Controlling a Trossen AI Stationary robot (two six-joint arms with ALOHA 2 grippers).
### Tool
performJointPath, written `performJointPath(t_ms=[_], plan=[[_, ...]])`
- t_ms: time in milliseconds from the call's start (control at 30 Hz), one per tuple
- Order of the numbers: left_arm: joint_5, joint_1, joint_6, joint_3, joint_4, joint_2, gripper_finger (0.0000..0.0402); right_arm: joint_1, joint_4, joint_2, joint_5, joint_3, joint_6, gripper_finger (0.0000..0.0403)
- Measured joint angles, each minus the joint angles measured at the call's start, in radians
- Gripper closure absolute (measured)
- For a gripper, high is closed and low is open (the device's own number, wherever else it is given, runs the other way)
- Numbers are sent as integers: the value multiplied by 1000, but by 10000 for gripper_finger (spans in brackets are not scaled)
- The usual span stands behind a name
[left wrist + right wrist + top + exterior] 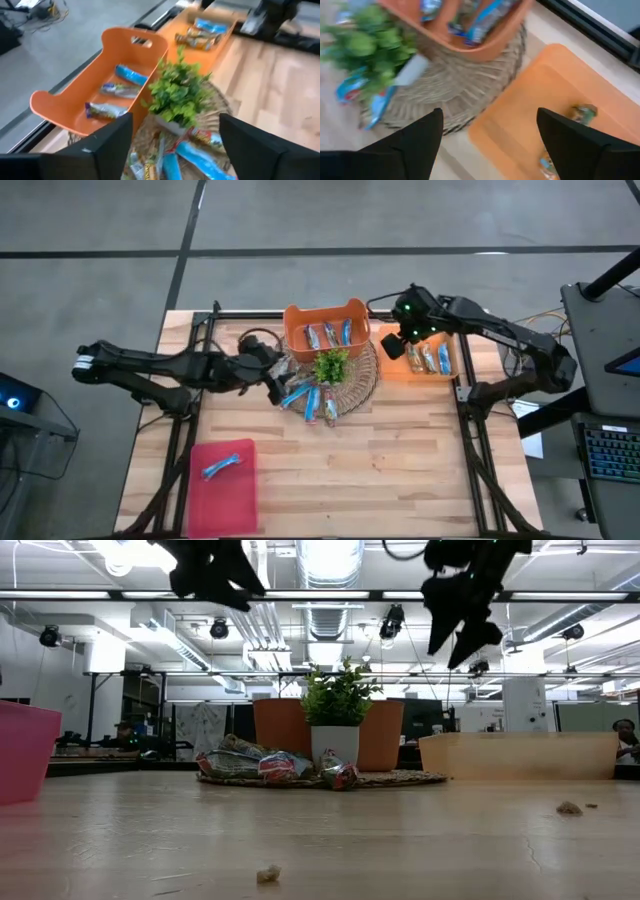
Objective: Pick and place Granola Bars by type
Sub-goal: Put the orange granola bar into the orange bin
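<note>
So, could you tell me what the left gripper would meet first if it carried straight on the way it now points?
Most likely the small green plant on the woven mat, centred between the open left gripper fingers; depth is unclear, so it might reach the bars below first.

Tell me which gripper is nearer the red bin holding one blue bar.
Left. The left gripper hangs over the woven mat's left edge, up and right of the red bin. The right gripper is farther, above the flat orange tray.

Four cameras around one table

The high view looks straight down on the whole table [400,450]; the low one looks level across it into the room; both wrist cameras look down closely, sharing the plant [181,92] and woven mat [455,87].
</note>
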Motion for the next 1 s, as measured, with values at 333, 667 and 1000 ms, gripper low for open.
performJointPath(t_ms=[333,667,1000], plan=[[34,36,-16,0,-23,159,93,136,106,-155,2,0,-37,91],[34,38,-41,0,-175,289,95,218,121,-220,-7,-1,-56,106],[33,115,28,0,-172,469,95,291,121,-227,-7,-2,-63,103]])
